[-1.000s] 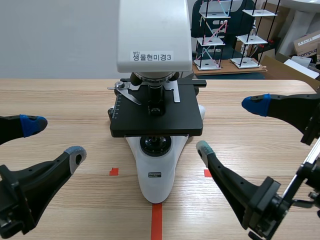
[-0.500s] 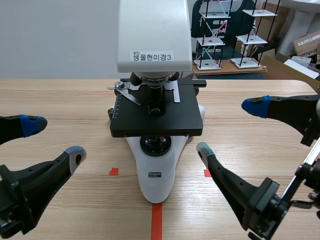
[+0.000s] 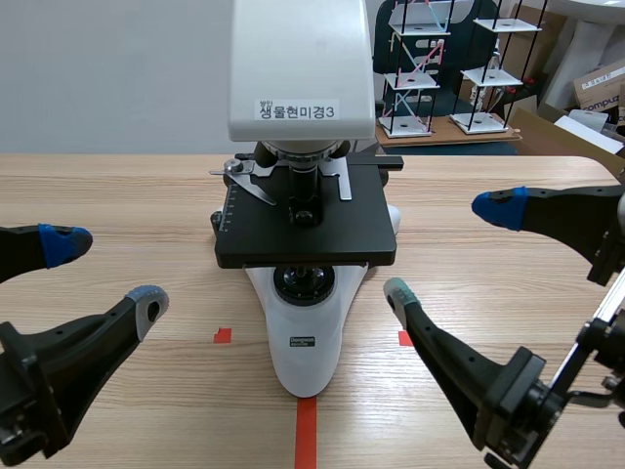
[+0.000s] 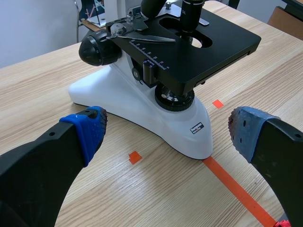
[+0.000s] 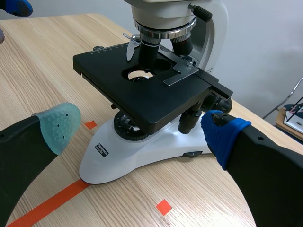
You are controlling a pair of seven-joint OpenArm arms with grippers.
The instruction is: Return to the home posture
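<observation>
Left tool, right tool: fingers wide apart, holding nothing. Between them a microscope: glossy white base, flat matte black stage. Eyepieces cut off from view.

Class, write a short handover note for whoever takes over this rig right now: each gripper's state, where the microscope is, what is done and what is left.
Microscope: upright at the middle of the table, between the two arms.
Left gripper: open, empty, low at its left side, not touching it.
Right gripper: open, empty, low at its right side, also apart from it.
Done: both arms are clear of it, nothing held.
Left: probably only to confirm the home posture; the pictures alone cannot settle that.
</observation>
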